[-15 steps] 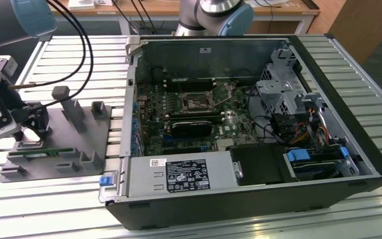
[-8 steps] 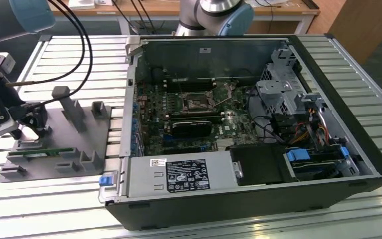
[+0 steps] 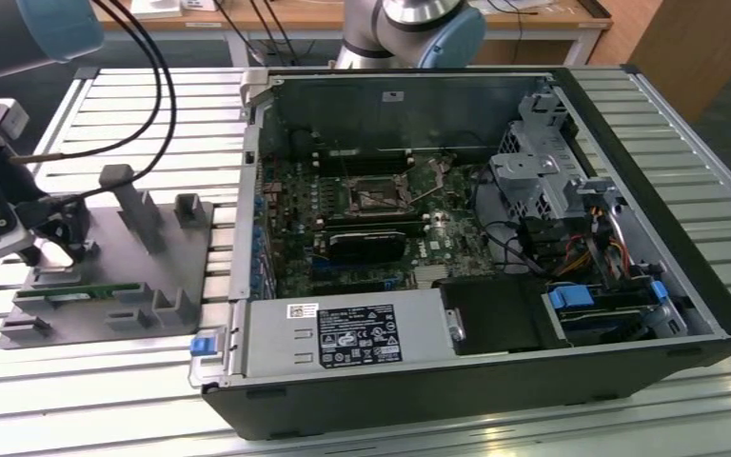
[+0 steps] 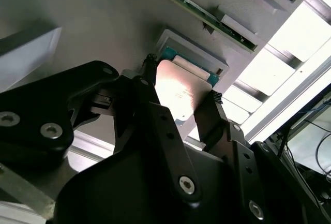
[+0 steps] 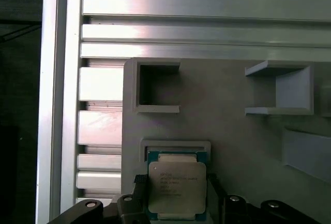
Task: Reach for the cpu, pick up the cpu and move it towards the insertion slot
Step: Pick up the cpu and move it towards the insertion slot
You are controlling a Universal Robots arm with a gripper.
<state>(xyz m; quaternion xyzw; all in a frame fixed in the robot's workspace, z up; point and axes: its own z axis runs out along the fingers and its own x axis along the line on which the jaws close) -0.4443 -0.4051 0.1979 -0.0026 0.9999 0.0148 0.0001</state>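
A: Where's the cpu (image 5: 177,187)?

B: In its pocket on the grey fixture (image 3: 178,249), at the exterior view's left. It's well apart from the insertion slot (image 3: 375,197) inside the pc case (image 3: 620,124). Your gripper (image 3: 61,249) is down over it, w/ fingers (image 4: 211,114) closed against two opposite edges and the chip between them. Can't tell if it's off the pocket floor.

A: How will it handle?

B: Prob. light, stiff, flat. The metal top plate looks slick, so edges are the right place to hold; you'd get no purchase on top. Underside is likely delicate. Go easy on squeeze and keep it level, since a thin edge grip could let it pivot or slip.
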